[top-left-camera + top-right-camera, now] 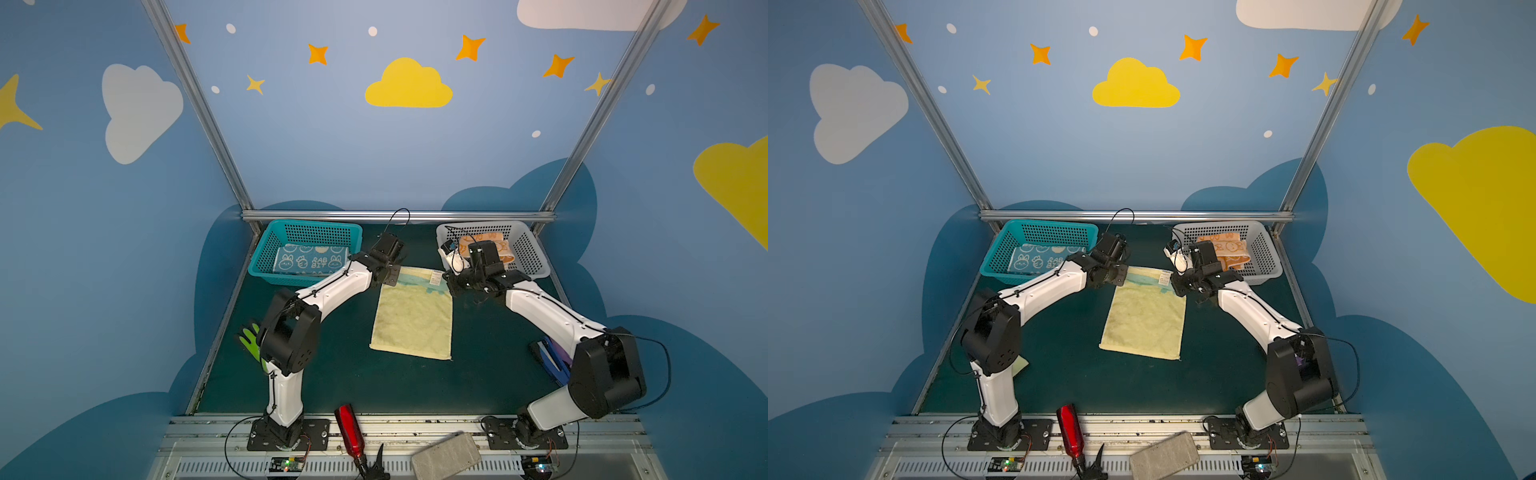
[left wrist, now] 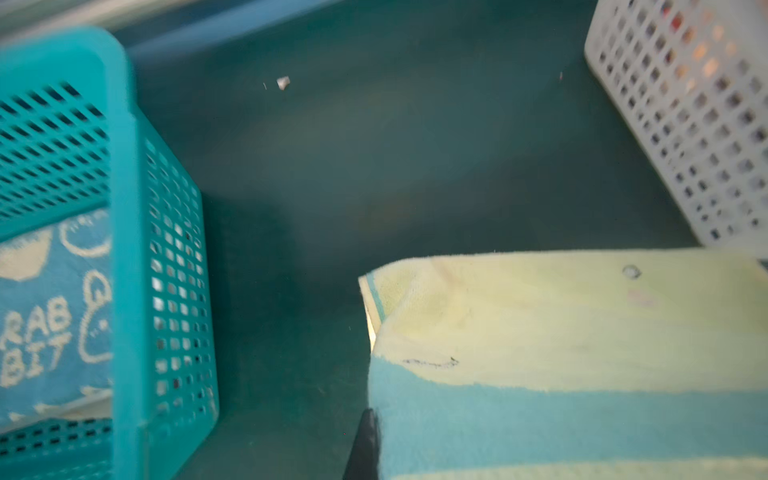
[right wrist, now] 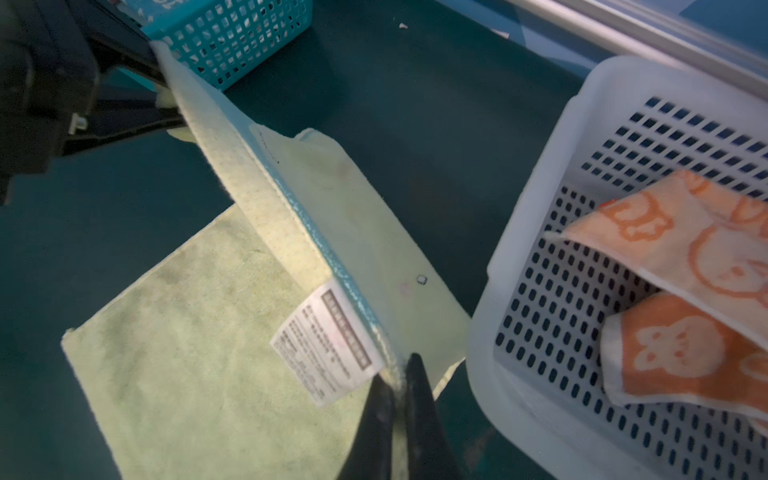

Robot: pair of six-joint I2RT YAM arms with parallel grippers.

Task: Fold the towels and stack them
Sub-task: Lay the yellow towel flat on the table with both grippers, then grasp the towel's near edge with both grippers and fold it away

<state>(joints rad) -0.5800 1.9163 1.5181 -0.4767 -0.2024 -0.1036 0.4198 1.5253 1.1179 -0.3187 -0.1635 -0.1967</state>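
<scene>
Right gripper: jaws clamped on the far right corner of the pale yellow towel, beside its white label. Left gripper: clamped on the far left corner. The towel's far edge is held off the green mat; the near part lies flat at centre. Teal basket, 10 o'clock from it, holds the blue towel. White basket, 2 o'clock, holds the orange towel.
</scene>
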